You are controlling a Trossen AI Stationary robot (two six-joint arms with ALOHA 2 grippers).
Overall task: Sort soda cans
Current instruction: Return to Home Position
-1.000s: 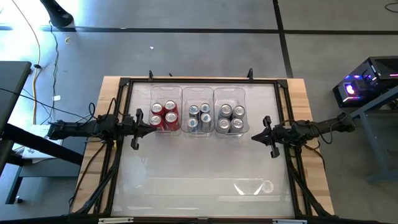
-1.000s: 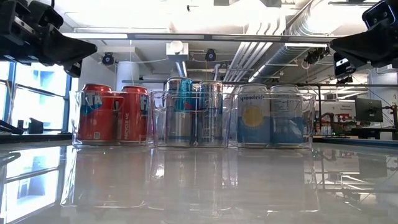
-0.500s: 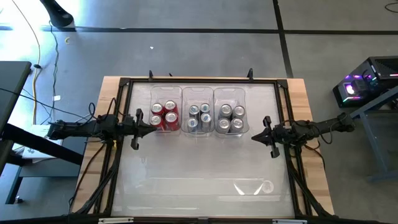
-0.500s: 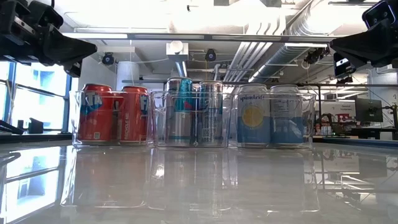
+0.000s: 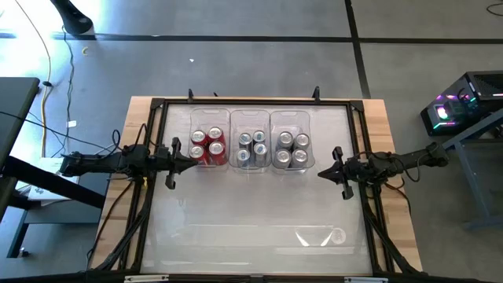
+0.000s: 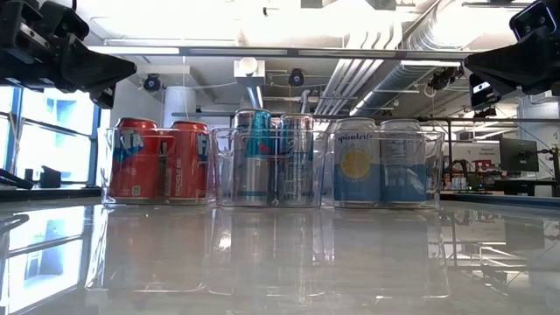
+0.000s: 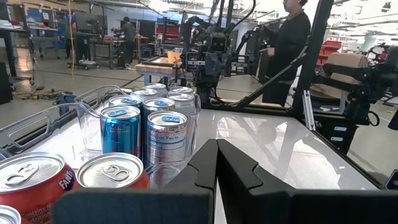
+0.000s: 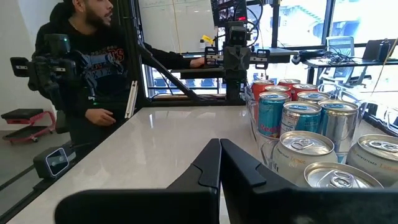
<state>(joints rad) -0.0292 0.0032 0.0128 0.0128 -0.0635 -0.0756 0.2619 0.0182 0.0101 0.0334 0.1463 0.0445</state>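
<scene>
Clear bins (image 5: 251, 118) are holding soda cans (image 5: 245, 140); left gripper (image 5: 192, 160) and right gripper (image 5: 321, 172), fingers together, are keeping still.

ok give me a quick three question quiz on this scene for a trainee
1. True or false: the red cans sit in the middle bin.
2. How many cans does the right-hand bin hold? A two, B four, C six.
3. Fill in: the left pincer and right pincer are both ___, holding nothing.
Key: 1 false, they fill the left-hand bin; 2 B; 3 shut.
</scene>
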